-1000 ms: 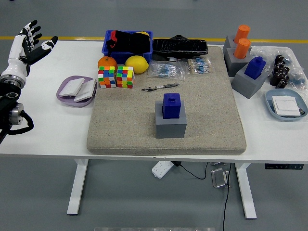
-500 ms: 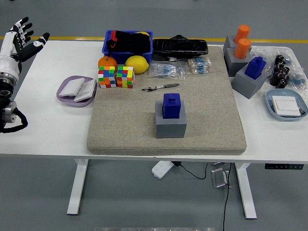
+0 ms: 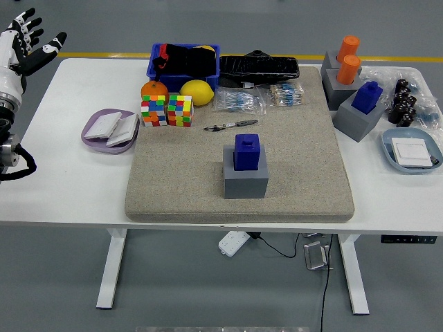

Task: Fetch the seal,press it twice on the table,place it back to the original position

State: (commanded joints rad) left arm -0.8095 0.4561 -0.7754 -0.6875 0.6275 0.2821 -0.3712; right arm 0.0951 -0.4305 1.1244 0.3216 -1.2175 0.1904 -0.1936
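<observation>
- My left hand (image 3: 28, 45) is raised at the far left edge, off the white surface (image 3: 76, 187), its white and black fingers (image 3: 26, 24) spread wide and holding nothing.
- My right hand is out of view.
- One blue block-shaped seal (image 3: 246, 151) stands upright in one grey square holder (image 3: 246, 178) in the middle of one beige felt mat (image 3: 291, 187); nothing touches it.
- A second blue seal (image 3: 367, 96) sits in its own grey holder (image 3: 356, 121) at the mat's right edge.
- Two orange cylindrical seals (image 3: 348, 59) stand in separate grey holders (image 3: 337, 86) at the mat's far right corner.
- Two multicoloured puzzle cubes (image 3: 167, 111) sit side by side, touching, at the mat's far left corner.
- One orange fruit (image 3: 154, 88) and one yellow lemon (image 3: 196, 92) lie just behind the cubes.
- One blue plastic bin (image 3: 184, 66) with dark contents stands behind the fruit.
- One black pen (image 3: 232, 125) lies on the mat, beyond the central seal.
- Two clear bags (image 3: 263, 98) of small items lie behind the pen, with one black glossy bag (image 3: 259, 67) further back.
- One lilac shallow tray (image 3: 109, 131) with two white pieces rests left of the mat.
- One pale blue tray (image 3: 412, 151) with one white piece sits at the right end.
- A cluster of small black items (image 3: 403, 102) stands behind that tray; I cannot count them.
</observation>
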